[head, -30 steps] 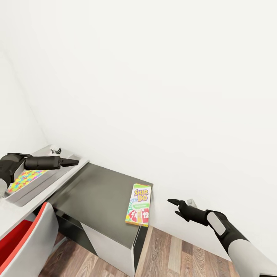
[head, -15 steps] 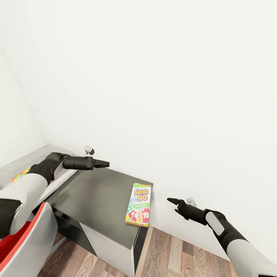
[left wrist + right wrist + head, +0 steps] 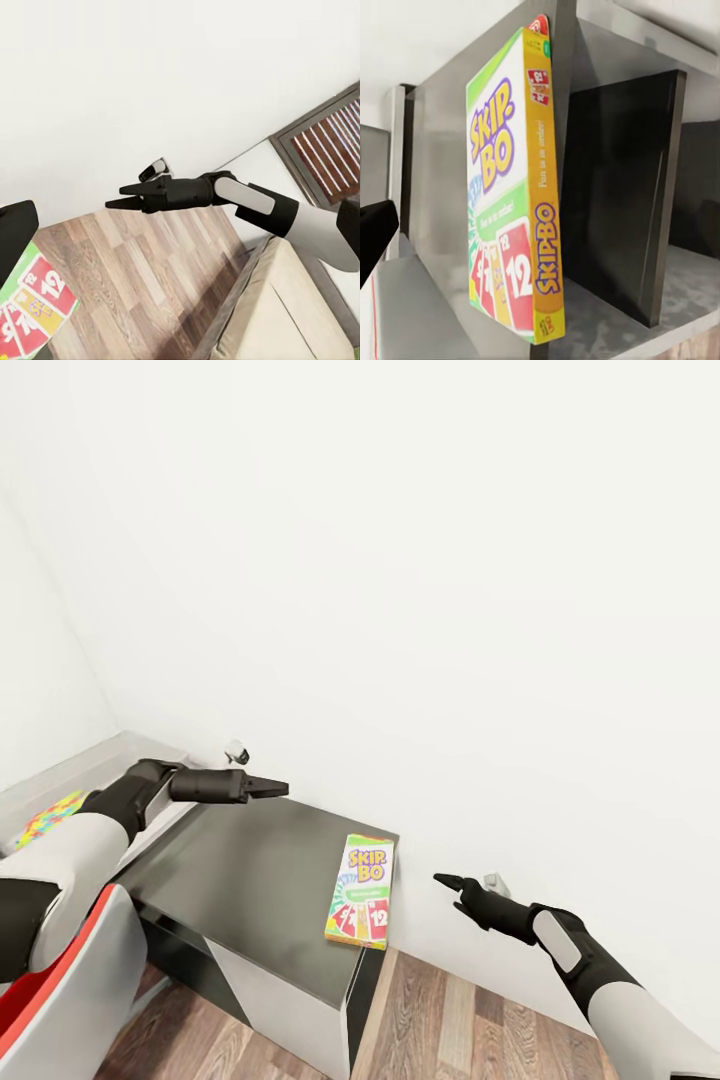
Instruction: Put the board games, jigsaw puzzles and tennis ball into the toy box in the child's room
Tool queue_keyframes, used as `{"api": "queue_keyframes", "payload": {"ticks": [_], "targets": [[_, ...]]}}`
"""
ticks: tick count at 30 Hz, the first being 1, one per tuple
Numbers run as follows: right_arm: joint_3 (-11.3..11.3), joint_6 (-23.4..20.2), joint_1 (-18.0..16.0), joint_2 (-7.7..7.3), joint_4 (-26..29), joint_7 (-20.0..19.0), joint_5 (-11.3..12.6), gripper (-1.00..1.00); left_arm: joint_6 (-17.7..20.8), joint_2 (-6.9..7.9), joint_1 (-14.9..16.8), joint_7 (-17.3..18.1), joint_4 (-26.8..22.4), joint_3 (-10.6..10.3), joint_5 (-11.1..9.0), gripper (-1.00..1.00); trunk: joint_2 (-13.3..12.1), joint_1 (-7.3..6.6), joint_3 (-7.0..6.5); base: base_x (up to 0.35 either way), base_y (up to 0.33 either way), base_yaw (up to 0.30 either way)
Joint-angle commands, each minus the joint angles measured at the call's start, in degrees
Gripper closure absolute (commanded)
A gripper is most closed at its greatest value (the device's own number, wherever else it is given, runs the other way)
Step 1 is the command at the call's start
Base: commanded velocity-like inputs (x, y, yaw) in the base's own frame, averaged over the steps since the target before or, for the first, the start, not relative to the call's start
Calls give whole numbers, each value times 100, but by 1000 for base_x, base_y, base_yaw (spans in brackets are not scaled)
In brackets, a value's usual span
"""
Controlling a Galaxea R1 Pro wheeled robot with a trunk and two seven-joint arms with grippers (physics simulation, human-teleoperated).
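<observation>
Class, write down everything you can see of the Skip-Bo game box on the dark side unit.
The Skip-Bo game box is a small flat rectangular carton. Its cover is yellow-green above with purple and yellow lettering, and shows red numbered cards below; the spine is orange-yellow. It lies closed, face up, flat on the dark grey side unit near the unit's right-hand edge, with its end short of the front edge. Nothing else touches it; both grippers are clear of it.

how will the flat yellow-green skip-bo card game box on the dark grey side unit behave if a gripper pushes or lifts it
The flat yellow-green Skip-Bo box looks like rigid cardboard, so it should probably stay stiff rather than flop. It lies flat on the smooth dark grey side unit, so a push would likely slide it, not tip or roll it. It sits near the unit's edge, so a push that way might drop it.
</observation>
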State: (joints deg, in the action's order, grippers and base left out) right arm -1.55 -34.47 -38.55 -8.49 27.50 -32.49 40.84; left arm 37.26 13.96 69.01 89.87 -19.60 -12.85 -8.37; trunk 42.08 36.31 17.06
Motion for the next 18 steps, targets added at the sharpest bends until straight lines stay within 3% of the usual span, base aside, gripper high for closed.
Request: {"api": "queue_keyframes", "payload": {"ticks": [1,18], "targets": [[-15,-12,-4,7,1,-3,21,-100,64,5,0,13,-1,-42,-48,-100,49,24,27,0,0,0],[-1,36,-5,30,1,-279,21,-100,101,-9,-10,13,0,-37,-17,-100,730,397,332,0,0,0]]}}
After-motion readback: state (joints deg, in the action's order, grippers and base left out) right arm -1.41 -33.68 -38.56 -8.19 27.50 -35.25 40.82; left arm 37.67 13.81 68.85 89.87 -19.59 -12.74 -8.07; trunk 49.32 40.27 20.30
